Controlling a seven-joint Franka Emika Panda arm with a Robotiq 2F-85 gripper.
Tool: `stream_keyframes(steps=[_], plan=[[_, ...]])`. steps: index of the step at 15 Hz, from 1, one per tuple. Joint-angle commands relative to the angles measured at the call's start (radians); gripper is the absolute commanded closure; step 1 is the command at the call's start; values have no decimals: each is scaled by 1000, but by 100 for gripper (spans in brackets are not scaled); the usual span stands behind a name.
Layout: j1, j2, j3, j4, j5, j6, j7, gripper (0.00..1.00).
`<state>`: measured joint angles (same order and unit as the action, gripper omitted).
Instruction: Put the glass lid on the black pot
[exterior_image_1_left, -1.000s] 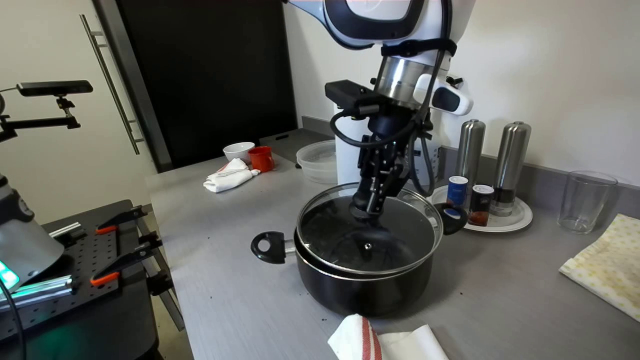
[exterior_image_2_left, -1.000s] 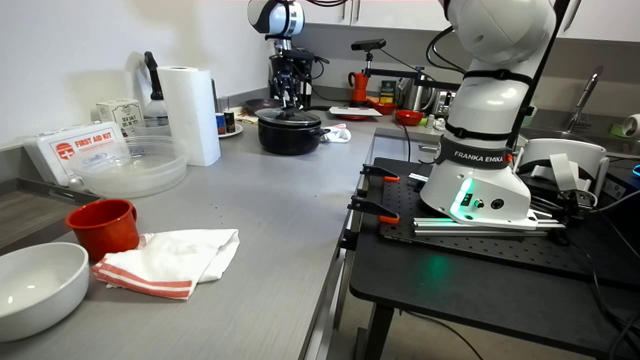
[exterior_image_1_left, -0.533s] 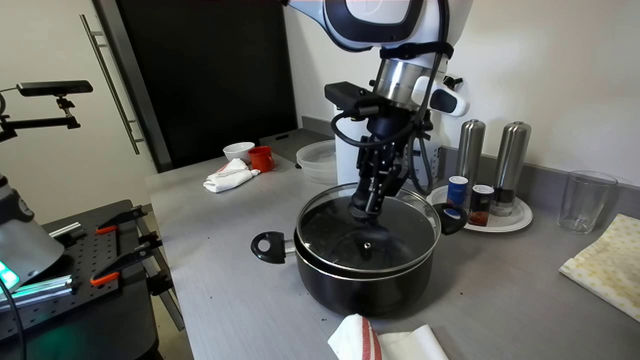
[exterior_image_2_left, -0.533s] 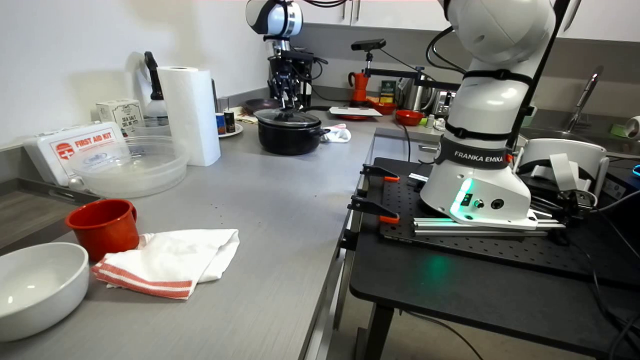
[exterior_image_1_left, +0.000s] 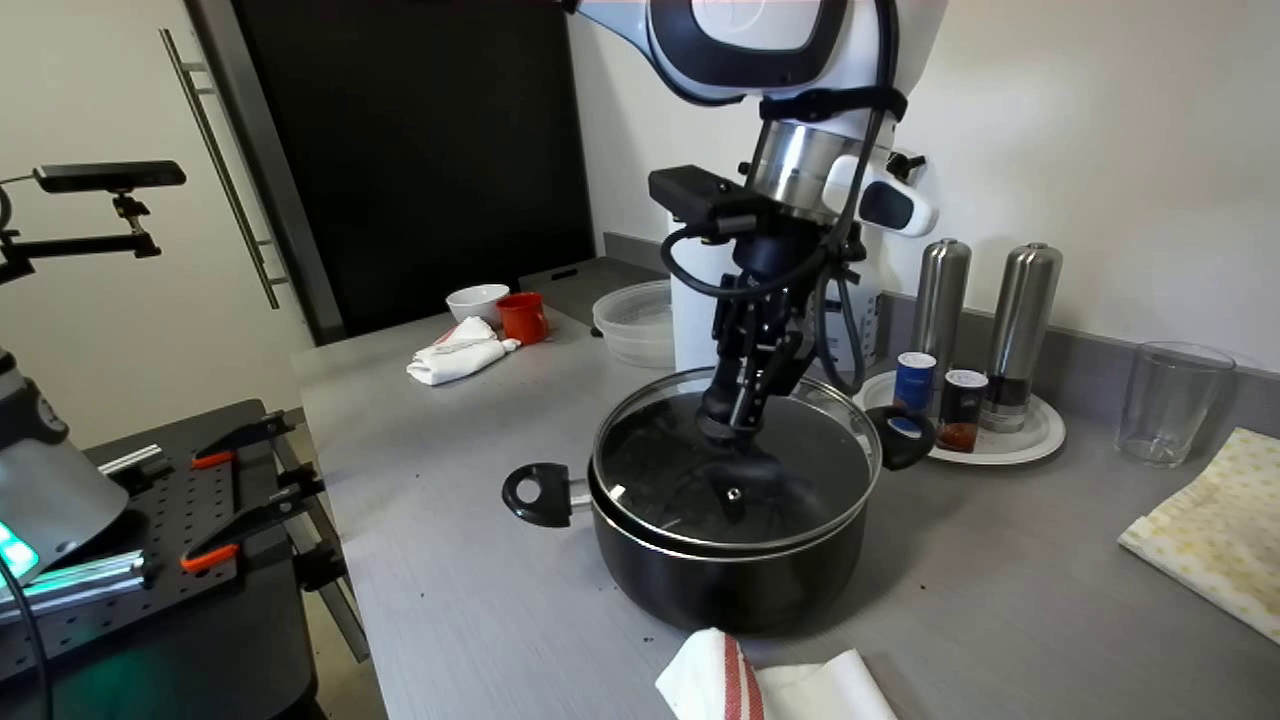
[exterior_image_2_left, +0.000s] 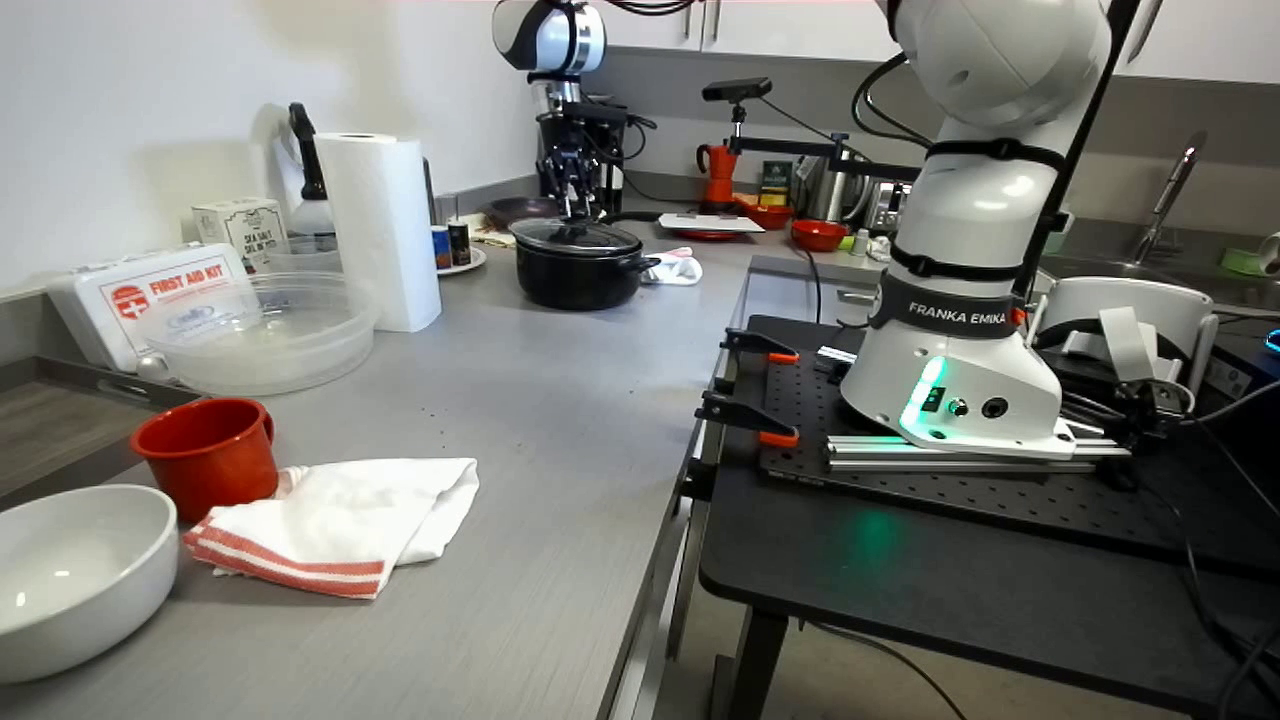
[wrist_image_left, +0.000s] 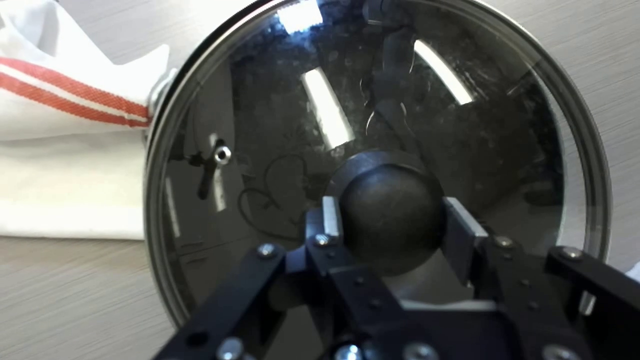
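Begin with the grey counter (exterior_image_2_left: 540, 420), a firm, level place to work. See the robot arm (exterior_image_2_left: 975, 230) on a black table (exterior_image_2_left: 800, 620) just beside it, presumably to reach across from overhead; reads FRANKA EMIKA in white on the base's dark band (exterior_image_2_left: 957, 316).

As for the black pot (exterior_image_1_left: 730, 600), sits upright on the counter below the arm, with handles (exterior_image_1_left: 555, 490) off to the sides, likely leaving the mouth free. As for the glass lid (exterior_image_1_left: 790, 465), lies over that mouth and covers most of it, but a little off-centre, with a dark crescent of pot showing past the glass in the wrist view. Cannot tell whether seated on the rim all round or hanging slightly tilted. Probably needs a small nudge and gentle settling before release.

Note the first aid kit (exterior_image_2_left: 160, 290), tilted back at the counter's rear, likely stowed that way to save space; bears FIRST AID KIT in red. Turn to the gripper (wrist_image_left: 392, 220): stands narrow, holding the glass lid from above at the centre, perhaps to keep the weight balanced. Near the kit, find the salt box (exterior_image_2_left: 238, 222), marked SEA SALT, with smaller print too blurred to trust. Lastly, look at the black knob (wrist_image_left: 392, 215) between the pads (wrist_image_left: 332, 219): seems the one easy hold on smooth glass.
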<state>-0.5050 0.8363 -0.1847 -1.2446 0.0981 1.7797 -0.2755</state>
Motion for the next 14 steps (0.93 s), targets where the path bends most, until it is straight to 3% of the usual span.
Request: stream_keyframes(steps=[1, 14], plan=[[5, -11, -12, 2, -17, -30, 7, 75], [19, -26, -19, -45, -42, -9, 4, 75]])
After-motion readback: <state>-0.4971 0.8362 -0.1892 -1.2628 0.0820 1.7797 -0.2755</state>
